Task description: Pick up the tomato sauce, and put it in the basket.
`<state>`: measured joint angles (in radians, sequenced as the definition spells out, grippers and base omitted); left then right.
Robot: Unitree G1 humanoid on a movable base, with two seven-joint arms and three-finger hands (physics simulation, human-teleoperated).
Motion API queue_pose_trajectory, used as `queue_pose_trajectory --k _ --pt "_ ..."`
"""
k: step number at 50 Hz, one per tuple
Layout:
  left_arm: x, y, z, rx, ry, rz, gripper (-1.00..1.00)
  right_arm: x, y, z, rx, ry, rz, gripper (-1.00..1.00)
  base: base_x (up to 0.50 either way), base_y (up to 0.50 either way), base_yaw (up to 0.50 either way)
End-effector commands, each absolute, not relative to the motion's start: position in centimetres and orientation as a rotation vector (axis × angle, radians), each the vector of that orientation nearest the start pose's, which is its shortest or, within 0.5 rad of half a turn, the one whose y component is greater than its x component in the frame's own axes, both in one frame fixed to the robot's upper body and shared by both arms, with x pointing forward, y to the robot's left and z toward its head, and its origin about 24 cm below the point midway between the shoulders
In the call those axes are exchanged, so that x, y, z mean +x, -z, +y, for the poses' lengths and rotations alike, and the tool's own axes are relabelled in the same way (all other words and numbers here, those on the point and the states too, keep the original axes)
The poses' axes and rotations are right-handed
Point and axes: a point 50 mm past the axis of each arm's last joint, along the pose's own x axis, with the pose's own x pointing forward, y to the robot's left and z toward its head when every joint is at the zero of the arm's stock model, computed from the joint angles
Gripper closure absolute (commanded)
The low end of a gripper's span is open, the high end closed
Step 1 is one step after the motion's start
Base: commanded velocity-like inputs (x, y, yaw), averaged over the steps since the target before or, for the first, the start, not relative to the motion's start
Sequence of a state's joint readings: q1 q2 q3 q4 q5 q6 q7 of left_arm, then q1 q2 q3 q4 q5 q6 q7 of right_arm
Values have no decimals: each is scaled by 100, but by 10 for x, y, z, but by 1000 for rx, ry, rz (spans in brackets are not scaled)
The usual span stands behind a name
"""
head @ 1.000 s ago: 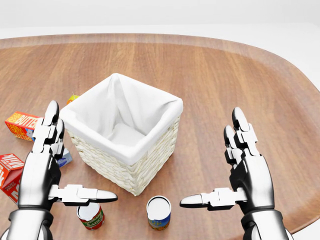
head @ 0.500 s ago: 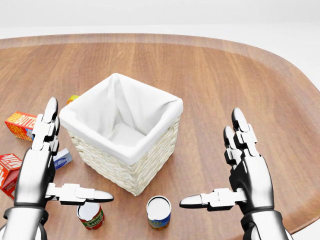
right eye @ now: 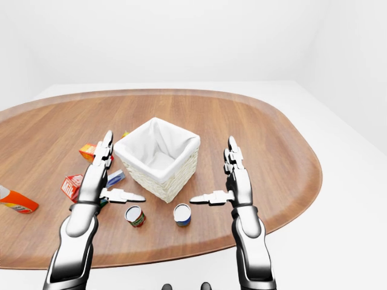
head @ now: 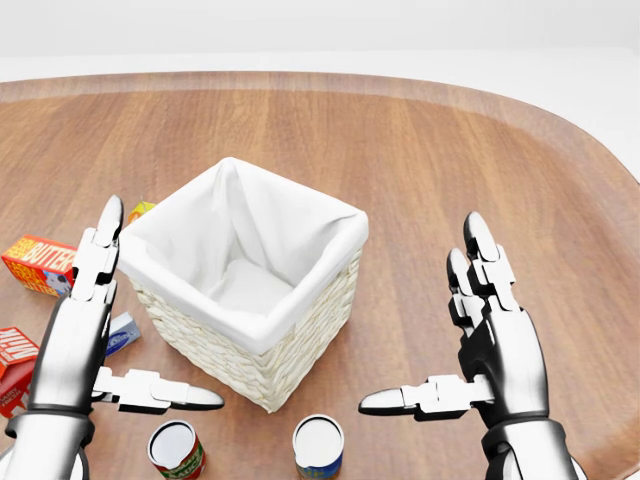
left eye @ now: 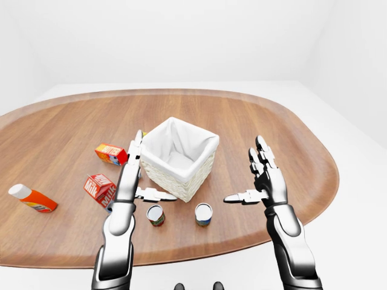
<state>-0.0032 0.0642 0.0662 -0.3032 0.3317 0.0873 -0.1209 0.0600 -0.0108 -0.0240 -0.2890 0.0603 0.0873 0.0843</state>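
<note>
Compared with a second ago, the head view has tipped slightly, so the basket sits lower in frame, and the left hand (head: pixel 75 345) has barely moved, with the red-labelled can still in view beneath it.

Nearest the robot, both hands hover over the wooden table (head: pixel 480 150) with fingers spread and nothing gripped, the right hand (head: pixel 495 345) mirroring the left. Just below them stand two upright cans: the red-labelled can (head: pixel 176 450), probably the tomato sauce, near the left hand's thumb, and a blue-labelled can (head: pixel 318 447) beside it. Neither is touched.

Beyond the cans stands the white-lined wicker basket (head: pixel 270 345), holding nothing visible. To its left lie cartons: a red carton (left eye: pixel 100 188), an orange box (left eye: pixel 110 153) and, farther left, an orange-and-white bottle (left eye: pixel 32 198) on its side.

By these pictures the job has barely begun: the grasp, lift and drop into the basket all remain.
</note>
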Motion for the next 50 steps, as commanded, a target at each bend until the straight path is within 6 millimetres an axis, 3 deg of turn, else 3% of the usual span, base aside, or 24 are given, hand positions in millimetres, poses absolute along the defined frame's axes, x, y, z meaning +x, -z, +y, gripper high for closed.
queue_pose_trajectory --k 1,25,50 --pt "247 -106 171 457 -3 -185 -100 239 -86 -155 40 -55 -146 -100 0 0 0" --pt "242 -116 175 608 -19 -204 -100 239 -84 -156 39 -55 -137 -100 0 0 0" --pt "241 -110 179 737 -40 -156 -100 239 -82 -156 39 -55 -128 -100 0 0 0"
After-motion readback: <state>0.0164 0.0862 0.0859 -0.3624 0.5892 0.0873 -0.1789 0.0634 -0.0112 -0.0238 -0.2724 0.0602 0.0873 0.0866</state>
